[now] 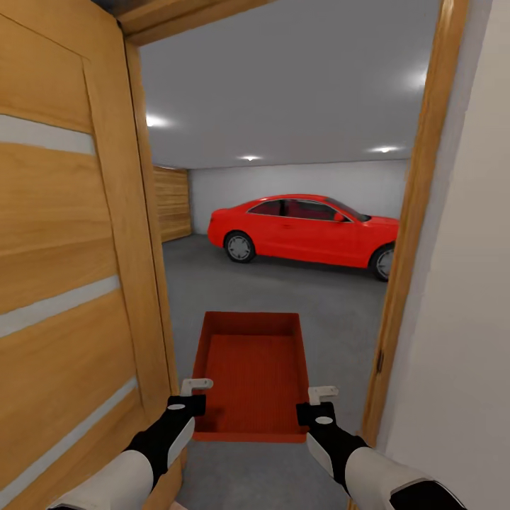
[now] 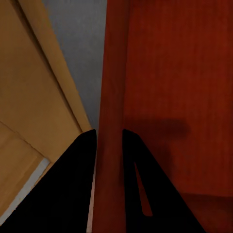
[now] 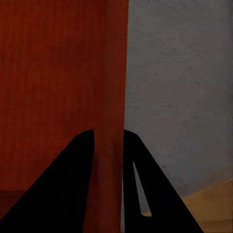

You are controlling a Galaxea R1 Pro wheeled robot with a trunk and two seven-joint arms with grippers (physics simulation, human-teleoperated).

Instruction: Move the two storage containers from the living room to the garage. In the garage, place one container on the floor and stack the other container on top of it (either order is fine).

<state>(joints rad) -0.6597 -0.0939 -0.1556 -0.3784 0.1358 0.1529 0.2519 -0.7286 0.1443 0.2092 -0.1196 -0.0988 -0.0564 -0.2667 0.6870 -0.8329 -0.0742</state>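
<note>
Carrying one orange-red open-topped rectangular container (image 1: 251,372) thru wooden doorway (image 1: 414,212) into garage, left gripper (image 1: 193,394) & right gripper (image 1: 320,398) jaws clamped on its side walls; placing, 2nd box, stacking remain.

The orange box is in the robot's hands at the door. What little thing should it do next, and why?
Probably roll straight ahead through the doorway. Both end effectors, left and right, grip the side walls of the storage container, the wooden door stands open, and the garage floor lies just ahead, before the red car.
</note>
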